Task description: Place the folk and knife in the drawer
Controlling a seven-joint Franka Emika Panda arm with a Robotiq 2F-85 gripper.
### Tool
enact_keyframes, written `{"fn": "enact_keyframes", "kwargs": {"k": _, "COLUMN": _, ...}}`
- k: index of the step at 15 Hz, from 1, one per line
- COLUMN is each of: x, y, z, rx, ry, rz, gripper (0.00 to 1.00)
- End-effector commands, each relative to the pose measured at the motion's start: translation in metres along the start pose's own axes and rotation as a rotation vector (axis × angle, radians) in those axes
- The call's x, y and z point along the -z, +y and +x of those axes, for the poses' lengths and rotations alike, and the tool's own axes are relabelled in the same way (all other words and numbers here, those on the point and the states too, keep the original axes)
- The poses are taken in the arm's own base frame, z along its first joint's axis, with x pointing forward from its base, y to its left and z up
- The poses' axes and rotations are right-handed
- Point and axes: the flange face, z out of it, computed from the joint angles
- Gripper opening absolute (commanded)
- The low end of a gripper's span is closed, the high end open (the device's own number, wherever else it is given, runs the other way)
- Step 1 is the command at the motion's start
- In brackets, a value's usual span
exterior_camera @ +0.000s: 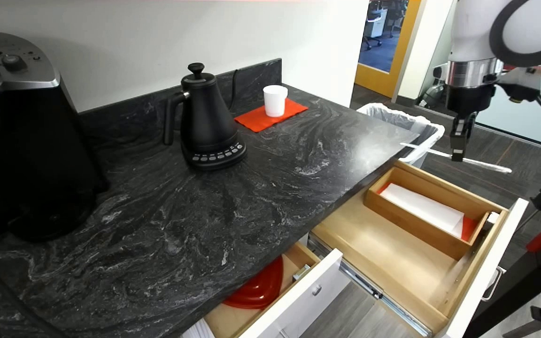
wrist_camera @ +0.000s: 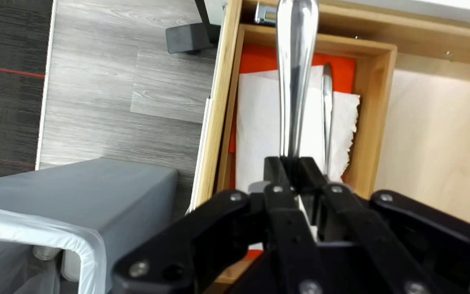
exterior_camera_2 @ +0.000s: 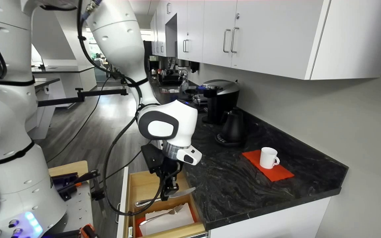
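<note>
My gripper [wrist_camera: 291, 173] is shut on the silver knife [wrist_camera: 296, 61], gripping it partway along. The knife's handle reaches out ahead of the fingertips in the wrist view. In both exterior views the knife [exterior_camera: 489, 165] hangs roughly level above the pulled-out drawer [exterior_camera: 402, 256], over the side with the wood-rimmed tray [exterior_camera: 413, 230]. Inside that tray the fork [exterior_camera_2: 160, 216] lies on white paper [exterior_camera_2: 180, 221] over a red napkin. From above, the fork [wrist_camera: 327, 110] shows just right of the knife, partly covered by the gripper.
The black countertop [exterior_camera: 355, 164] edge runs along the drawer. A lined trash bin [wrist_camera: 84, 204] stands beside it. A lower drawer with a red round thing [exterior_camera: 258, 286] is also pulled out. On the counter are a black kettle [exterior_camera: 209, 117] and a white mug [exterior_camera_2: 268, 158].
</note>
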Motion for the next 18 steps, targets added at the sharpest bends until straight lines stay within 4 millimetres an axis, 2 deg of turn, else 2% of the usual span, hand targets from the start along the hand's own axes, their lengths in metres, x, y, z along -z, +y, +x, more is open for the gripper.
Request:
{"fn": "enact_keyframes", "kwargs": {"k": 1, "x": -0.021, "y": -0.002, "z": 0.059, "rx": -0.015, "ry": -0.013, "rz": 0.029, "gripper": 0.06}}
{"fn": "enact_keyframes", "kwargs": {"k": 3, "x": -0.025, "y": -0.006, "z": 0.080, "rx": -0.014, "ry": -0.016, "rz": 0.029, "gripper": 0.06}}
{"fn": "enact_keyframes", "kwargs": {"k": 4, "x": -0.027, "y": -0.007, "z": 0.074, "rx": -0.014, "ry": -0.013, "rz": 0.030, "gripper": 0.06}}
{"fn": "enact_keyframes", "kwargs": {"k": 11, "x": -0.022, "y": -0.004, "z": 0.090, "rx": -0.017, "ry": 0.004, "rz": 0.023, "gripper": 0.06}}
{"fn": "enact_keyframes", "kwargs": {"k": 13, "x": -0.020, "y": -0.004, "z": 0.069, "rx": -0.018, "ry": 0.015, "rz": 0.021, "gripper": 0.06}}
{"fn": "enact_keyframes", "kwargs": {"k": 18, "x": -0.015, "y": -0.012, "z": 0.042, "rx": -0.008, "ry": 0.010, "rz": 0.013, "gripper": 0.06}}
